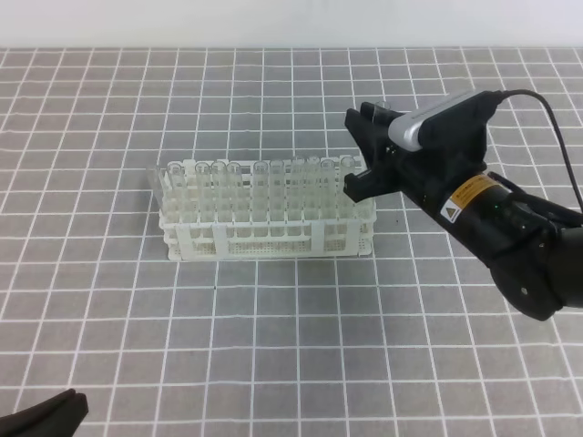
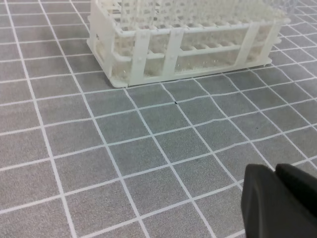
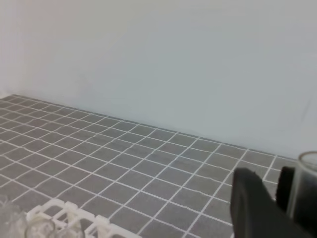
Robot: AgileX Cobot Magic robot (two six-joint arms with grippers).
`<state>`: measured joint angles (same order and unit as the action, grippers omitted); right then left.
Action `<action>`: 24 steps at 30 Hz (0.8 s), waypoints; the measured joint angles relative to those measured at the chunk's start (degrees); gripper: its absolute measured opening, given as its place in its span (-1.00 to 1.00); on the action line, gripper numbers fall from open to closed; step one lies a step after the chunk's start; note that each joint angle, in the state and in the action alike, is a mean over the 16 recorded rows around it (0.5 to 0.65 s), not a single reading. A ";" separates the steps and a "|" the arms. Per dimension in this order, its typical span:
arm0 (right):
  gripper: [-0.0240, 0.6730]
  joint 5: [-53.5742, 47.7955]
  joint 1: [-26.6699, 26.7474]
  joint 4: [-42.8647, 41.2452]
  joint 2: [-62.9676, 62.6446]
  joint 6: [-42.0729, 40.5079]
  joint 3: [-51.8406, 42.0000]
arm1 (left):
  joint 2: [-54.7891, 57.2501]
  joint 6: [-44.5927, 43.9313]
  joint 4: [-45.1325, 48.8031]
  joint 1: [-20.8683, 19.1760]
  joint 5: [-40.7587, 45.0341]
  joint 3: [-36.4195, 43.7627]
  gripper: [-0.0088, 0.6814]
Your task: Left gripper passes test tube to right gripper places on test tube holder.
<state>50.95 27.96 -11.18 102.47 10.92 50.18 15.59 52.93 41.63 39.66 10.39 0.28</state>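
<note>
The white test tube holder [image 1: 264, 238] stands mid-table with several clear tubes in it, and its front wall fills the top of the left wrist view [image 2: 173, 44]. My right gripper [image 1: 353, 157] hovers over the holder's right end. In the right wrist view its black fingers [image 3: 250, 208] sit beside an upright clear test tube [image 3: 308, 183], and the gripper looks shut on it. From above I cannot tell that tube from the rack's own. My left gripper [image 2: 277, 203] is shut and empty, low over the tiles in front of the holder, at the bottom left corner [image 1: 46, 414].
A clear tube [image 1: 157, 185] leans tilted at the holder's left end. Grey tiles with white grid lines cover the table [image 1: 291, 346]. A plain white wall [image 3: 173, 59] rises behind the table's far edge.
</note>
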 joint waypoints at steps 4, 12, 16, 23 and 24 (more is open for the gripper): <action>-0.69 0.45 0.00 -0.31 0.53 0.38 0.00 | 0.00 -0.02 0.02 0.00 -0.01 0.05 -0.94; -0.69 1.36 0.00 -0.51 1.15 0.54 0.35 | -0.02 -0.04 -0.02 0.00 0.01 -0.05 -0.94; -0.69 1.43 0.00 -0.51 1.41 0.51 0.69 | -0.07 -0.04 -0.04 -0.01 0.03 -0.09 -0.94; -0.69 1.12 0.00 -0.56 1.86 0.41 1.26 | -0.05 -0.05 0.00 0.00 0.00 0.00 -0.94; -0.69 1.06 0.00 -0.56 1.92 0.38 1.31 | -0.02 -0.05 0.02 0.00 0.00 0.05 -0.94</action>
<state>52.02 27.96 -11.74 104.39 11.30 51.49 15.56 52.88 41.64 39.66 10.39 0.32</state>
